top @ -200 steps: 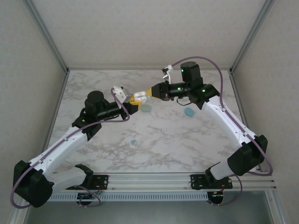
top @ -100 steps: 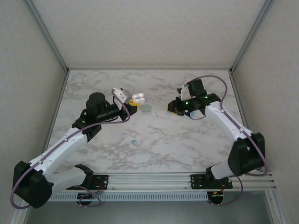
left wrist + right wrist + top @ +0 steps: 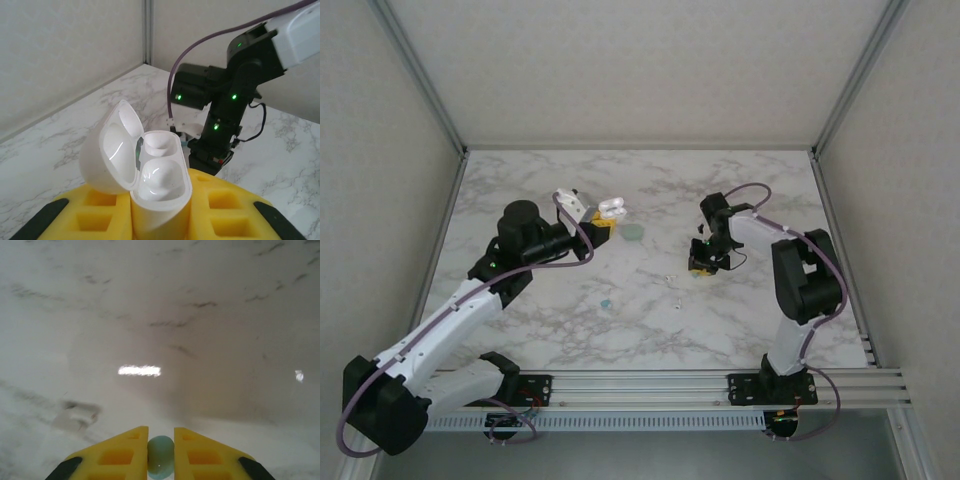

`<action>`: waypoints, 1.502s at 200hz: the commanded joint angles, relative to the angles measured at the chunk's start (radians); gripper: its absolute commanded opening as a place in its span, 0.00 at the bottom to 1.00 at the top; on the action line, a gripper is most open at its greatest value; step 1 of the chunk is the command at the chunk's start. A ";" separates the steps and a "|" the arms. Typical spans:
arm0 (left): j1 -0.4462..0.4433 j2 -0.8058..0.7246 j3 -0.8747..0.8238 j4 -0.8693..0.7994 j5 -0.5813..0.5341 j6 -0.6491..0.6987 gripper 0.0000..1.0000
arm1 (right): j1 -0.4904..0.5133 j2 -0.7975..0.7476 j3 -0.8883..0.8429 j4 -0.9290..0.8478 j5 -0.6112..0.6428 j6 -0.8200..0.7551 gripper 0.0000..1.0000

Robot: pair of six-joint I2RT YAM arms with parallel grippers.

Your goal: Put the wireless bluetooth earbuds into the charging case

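Your right pincer (image 3: 161, 440) is part open around a teal earbud (image 3: 160, 463), which is between its yellow fingers (low over the marble table (image 3: 570, 330)). Your left pincer (image 3: 160, 212) grips the open white charging case (image 3: 162, 175), its lid tipped toward 10 o'clock. In the top view, the earbud lies at 4 o'clock from it.

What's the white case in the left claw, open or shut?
Open. In the left wrist view the white case, gripped by the left claw, has its lid swung back to the left, baring two inner wells.
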 commanded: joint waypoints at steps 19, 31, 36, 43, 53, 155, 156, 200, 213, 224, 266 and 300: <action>-0.009 -0.020 -0.002 -0.003 -0.015 0.002 0.14 | 0.013 0.077 0.042 -0.053 0.103 -0.037 0.19; -0.009 -0.020 0.000 -0.006 -0.013 0.004 0.14 | 0.014 0.083 0.052 -0.056 0.112 -0.042 0.24; -0.009 -0.020 0.000 -0.006 -0.013 0.004 0.14 | 0.014 0.083 0.062 -0.067 0.111 -0.046 0.27; -0.009 -0.021 0.002 -0.007 -0.015 0.004 0.14 | 0.023 0.077 0.079 -0.088 0.122 -0.053 0.31; -0.009 -0.025 0.001 -0.013 -0.016 0.004 0.14 | 0.034 0.055 0.098 -0.108 0.162 -0.065 0.36; -0.009 -0.061 -0.010 -0.029 -0.038 0.000 0.14 | 0.130 0.184 0.299 -0.119 -0.012 -0.165 0.45; -0.009 -0.062 -0.010 -0.029 -0.038 0.001 0.14 | 0.131 0.185 0.299 -0.119 -0.012 -0.164 0.45; -0.009 -0.068 -0.014 -0.036 -0.047 0.000 0.14 | 0.142 0.196 0.267 -0.113 -0.111 -0.173 0.47; -0.009 -0.067 -0.013 -0.035 -0.047 0.000 0.14 | 0.147 0.194 0.257 -0.129 -0.097 -0.177 0.48; -0.009 -0.066 -0.013 -0.033 -0.047 -0.001 0.14 | 0.150 0.187 0.244 -0.137 -0.098 -0.187 0.48; -0.009 -0.062 -0.011 -0.032 -0.045 -0.002 0.14 | 0.170 0.145 0.199 -0.167 -0.089 -0.194 0.46; -0.009 -0.063 -0.016 -0.030 -0.047 -0.004 0.14 | 0.184 0.096 0.161 -0.172 -0.089 -0.171 0.46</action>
